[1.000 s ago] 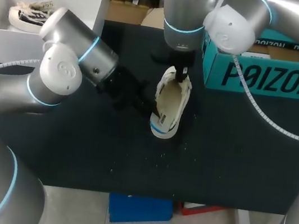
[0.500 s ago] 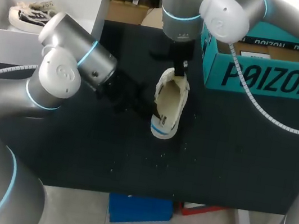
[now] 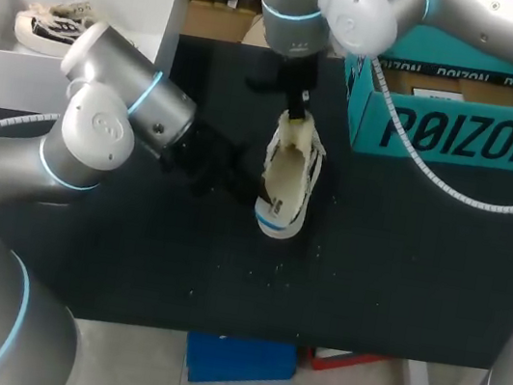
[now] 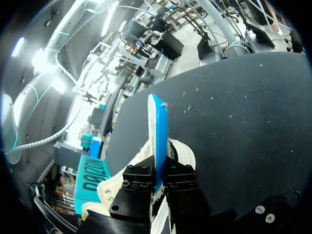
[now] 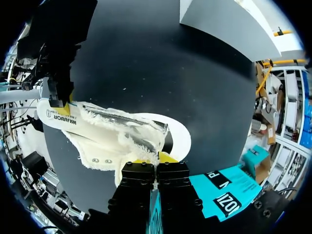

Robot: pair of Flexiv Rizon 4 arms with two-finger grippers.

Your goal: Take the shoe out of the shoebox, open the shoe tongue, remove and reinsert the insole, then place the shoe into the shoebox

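A white shoe (image 3: 286, 180) lies on the black table (image 3: 390, 272) with its opening turned up and its pale lining showing. My left gripper (image 3: 255, 190) is shut on the heel end; in the left wrist view the blue-striped heel edge (image 4: 157, 131) stands up between the fingers of that gripper (image 4: 156, 173). My right gripper (image 3: 297, 113) comes from the far side and is shut on the tongue at the front of the shoe (image 5: 122, 131), with its yellow tips (image 5: 165, 157) just showing. The teal shoebox (image 3: 457, 127) stands open at the back right.
A white box (image 3: 120, 5) at the back left holds a second shoe (image 3: 54, 24). The teal shoebox stands close to the right arm's elbow. Small white crumbs dot the table in front of the shoe.
My right gripper has moved back and a little left, drawing the shoe's front end with it. My left arm has shifted slightly left, still holding the heel.
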